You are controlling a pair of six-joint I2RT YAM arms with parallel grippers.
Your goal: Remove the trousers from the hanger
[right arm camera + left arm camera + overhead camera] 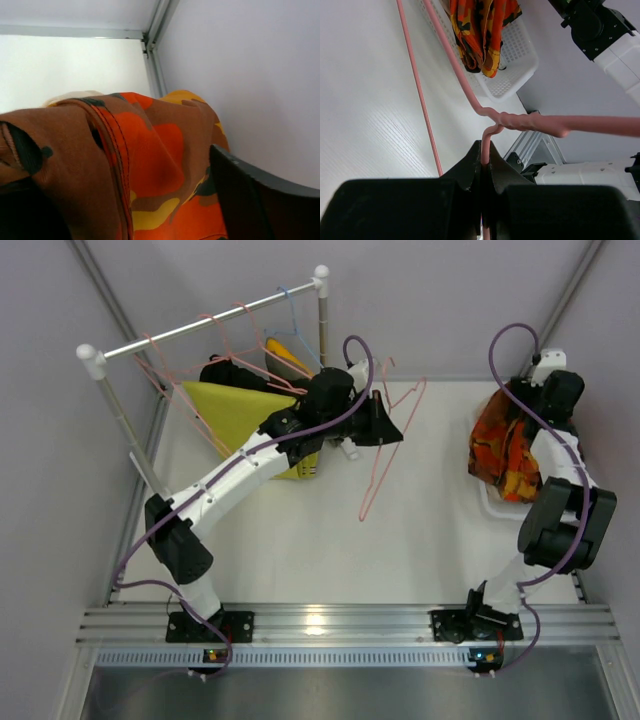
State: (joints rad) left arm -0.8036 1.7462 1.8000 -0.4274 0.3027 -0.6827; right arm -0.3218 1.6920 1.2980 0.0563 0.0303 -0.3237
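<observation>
The orange-red patterned trousers [505, 450] lie bunched over the white basket [487, 502] at the right; they also show in the left wrist view [480, 30]. My right gripper [528, 425] is at this heap. In the right wrist view the trousers [160, 165] fill the space between its jaws, which stand apart; only its right finger [260, 200] shows plainly. My left gripper [392, 430] is shut on one shoulder of a bare pink hanger [385, 465], held above the table middle; its fingers [486, 150] pinch the wire [530, 121]. A pale cream patch [70, 97] shows behind the orange cloth.
A clothes rack [200, 328] stands at the back left with several pink hangers [240, 340] and a blue one [295, 320]. A yellow cloth [235, 410] and a black cloth [230, 373] hang under it. Grey walls close the sides.
</observation>
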